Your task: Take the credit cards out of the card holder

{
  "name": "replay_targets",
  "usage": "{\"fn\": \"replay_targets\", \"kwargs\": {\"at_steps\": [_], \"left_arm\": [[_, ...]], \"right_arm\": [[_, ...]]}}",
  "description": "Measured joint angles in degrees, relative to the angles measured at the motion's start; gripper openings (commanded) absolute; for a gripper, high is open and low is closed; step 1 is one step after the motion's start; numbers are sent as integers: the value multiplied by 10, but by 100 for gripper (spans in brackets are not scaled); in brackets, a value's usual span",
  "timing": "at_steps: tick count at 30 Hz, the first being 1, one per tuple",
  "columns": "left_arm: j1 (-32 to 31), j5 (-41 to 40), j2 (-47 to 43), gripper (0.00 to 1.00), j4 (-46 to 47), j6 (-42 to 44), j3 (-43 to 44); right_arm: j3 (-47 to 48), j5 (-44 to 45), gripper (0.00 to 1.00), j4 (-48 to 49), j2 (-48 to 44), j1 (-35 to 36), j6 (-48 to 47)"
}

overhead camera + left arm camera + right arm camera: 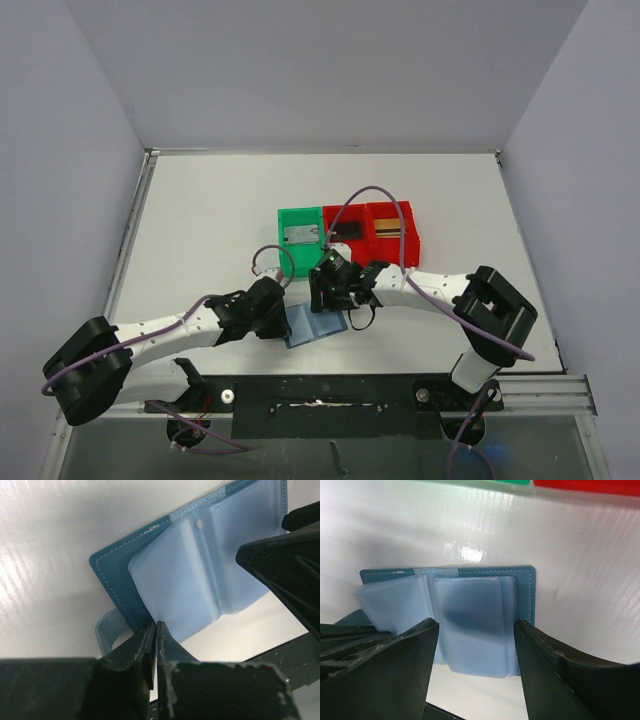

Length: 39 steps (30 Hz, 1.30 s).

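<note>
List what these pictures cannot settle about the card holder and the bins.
Cards left in the card holder: right wrist view, frosted plastic blurs the inside.
Items in the bins: top view, too small.
Whether the left gripper grips it: left wrist view, own fingertips cover contact.

Teal-blue stitched leather bifold card holder [120, 575] lies open on glossy white table [50, 555]. Frosted clear plastic sleeves [190, 575] are fanned up off the cover. Pale blue strap tab [107, 630] sticks out at lower-L edge. Left gripper [155, 630]: black fingers pressed together, tips touching holder's near edge by the sleeves; pinching or just contact, can't tell. Black wedge-shaped finger [285, 570] of other arm over sleeves' R side. Dark rail [280, 665] btm R.
</note>
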Motion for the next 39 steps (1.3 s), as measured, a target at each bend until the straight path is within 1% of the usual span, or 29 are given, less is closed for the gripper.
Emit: {"fn": "replay_targets", "kwargs": {"at_steps": [3,7,12,13,16,18,20,23,25,29,31,35,38,39], "left_arm": [[0,3,0,2,0,7,4],[0,7,2,10,0,13,4],[0,13,3,34,1,10,4],[0,13,3,36,4,6,4],[-1,14,3,36,11,-8,4],[-1,14,3,31,11,-16,4],[-1,12,3,22,10,-23,4],[-1,10,3,16,12,-27,2],[-1,11,3,16,15,-24,2],[-1,18,6,17,25,-2,5],[-1,20,13,21,25,14,13],[-1,22,26,42,17,43,42],[-1,17,27,55,2,56,66],[-2,13,24,63,-7,60,73]], "right_arm": [[0,-3,58,-2,4,0,1],[-3,-10,52,10,15,4,3],[-12,-22,46,35,16,8,6],[-13,-23,46,39,16,8,7],[-16,-28,44,51,16,8,9],[-18,-29,43,56,16,8,12],[-22,-30,42,64,16,8,17],[-35,-30,40,78,9,8,28],[-47,-30,40,83,-1,8,36],[-85,-23,44,76,-41,12,59],[-94,-12,52,56,-64,15,66],[-97,24,65,17,-114,14,77],[-97,59,78,-11,-159,6,78],[-97,71,83,-20,-174,1,78]]}}
